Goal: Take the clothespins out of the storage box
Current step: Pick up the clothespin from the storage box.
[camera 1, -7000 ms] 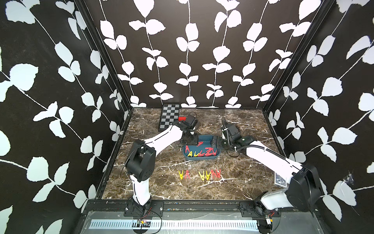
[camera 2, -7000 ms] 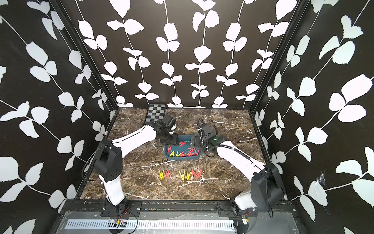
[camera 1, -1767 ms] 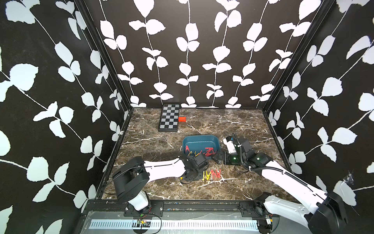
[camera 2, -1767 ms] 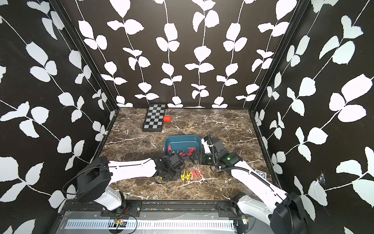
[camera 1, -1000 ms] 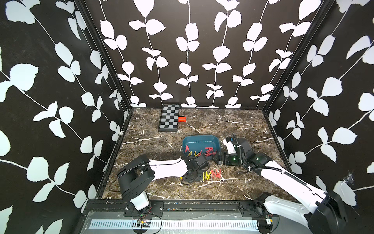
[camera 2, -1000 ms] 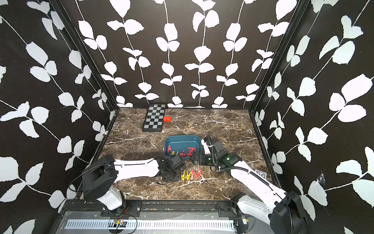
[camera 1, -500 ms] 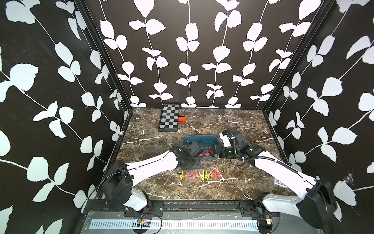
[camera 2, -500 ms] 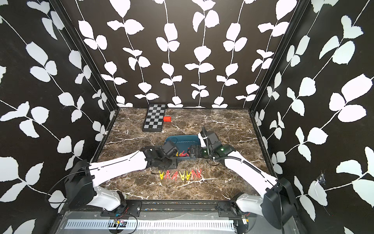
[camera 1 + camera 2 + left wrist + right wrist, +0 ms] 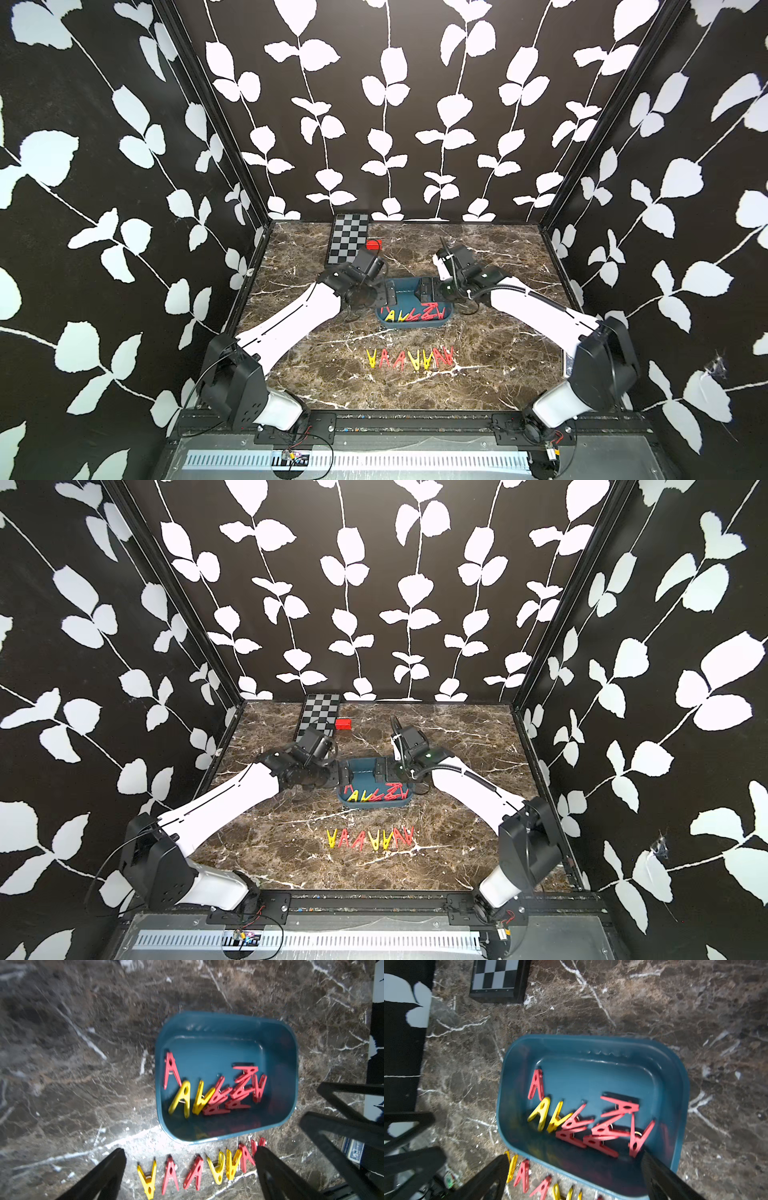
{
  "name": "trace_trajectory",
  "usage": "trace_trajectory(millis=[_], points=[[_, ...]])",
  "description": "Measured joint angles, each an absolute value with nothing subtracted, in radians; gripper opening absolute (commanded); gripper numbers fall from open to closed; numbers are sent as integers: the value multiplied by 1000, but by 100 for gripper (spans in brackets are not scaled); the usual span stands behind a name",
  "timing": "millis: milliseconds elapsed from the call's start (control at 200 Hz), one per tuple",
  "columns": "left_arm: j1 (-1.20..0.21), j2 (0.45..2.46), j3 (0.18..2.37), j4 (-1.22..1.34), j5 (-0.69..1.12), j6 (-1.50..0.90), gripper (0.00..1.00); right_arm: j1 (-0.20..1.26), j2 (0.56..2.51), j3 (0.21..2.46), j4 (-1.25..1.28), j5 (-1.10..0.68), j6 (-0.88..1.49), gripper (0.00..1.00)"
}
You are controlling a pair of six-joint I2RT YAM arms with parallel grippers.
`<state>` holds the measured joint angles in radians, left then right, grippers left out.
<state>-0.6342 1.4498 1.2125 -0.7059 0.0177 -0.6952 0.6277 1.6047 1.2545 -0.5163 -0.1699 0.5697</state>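
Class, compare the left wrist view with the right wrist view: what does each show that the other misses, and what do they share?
Only the left wrist view shows a small blue patterned rectangular packet. Only the right wrist view shows the flat black-and-grey checkered board. Both show the dark teal plastic storage box, the red and yellow plastic clothespins heaped inside it, and a row of clothespins laid on the brown marble table.
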Motion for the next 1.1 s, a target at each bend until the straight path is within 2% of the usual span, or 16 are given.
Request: trace_trajectory(millis=[475, 1100], points=[[-469, 1626, 1338, -698, 174, -545, 99, 628, 1832, 1353, -637, -126, 632, 99], [-411, 1658, 1374, -702, 252, -486, 99, 630, 2035, 1514, -645, -135, 669, 99]])
